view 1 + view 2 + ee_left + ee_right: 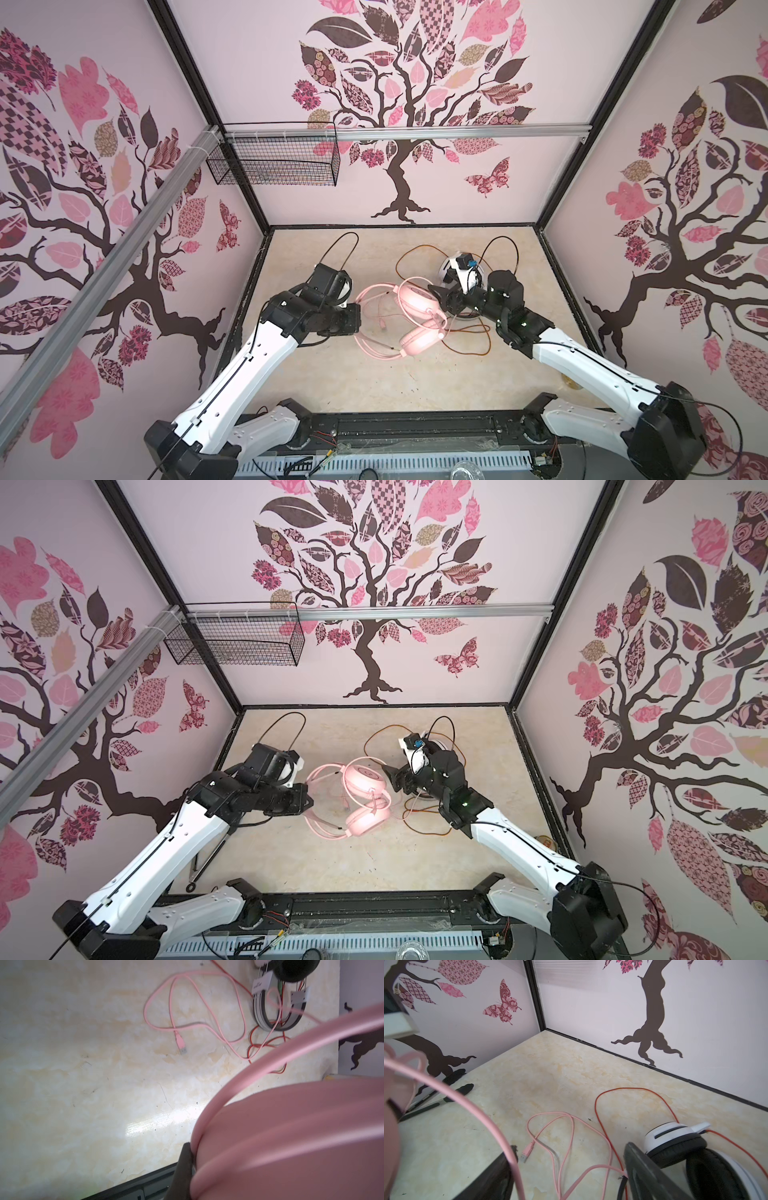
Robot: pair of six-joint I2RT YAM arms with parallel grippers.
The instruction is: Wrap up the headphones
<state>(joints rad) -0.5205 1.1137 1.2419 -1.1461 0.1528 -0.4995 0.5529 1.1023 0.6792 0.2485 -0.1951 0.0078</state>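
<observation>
Headband (291, 1136) of the pink headset (417, 305) is clamped in the left gripper (357, 316), probably to steady it; the right gripper (571, 1176) is spread wide, pink cable (506, 1147) draped against one finger (494, 1180), white headset (675, 1138) just beside.

I can pass freely over the near middle of the table (353, 374) and its far left. The centre is crowded: the pink headset (417, 301), its pink cable (572, 1128) loops (plug lying loose), and right of them the white headset (668, 1132) amid orange-red cable (633, 1088).
</observation>
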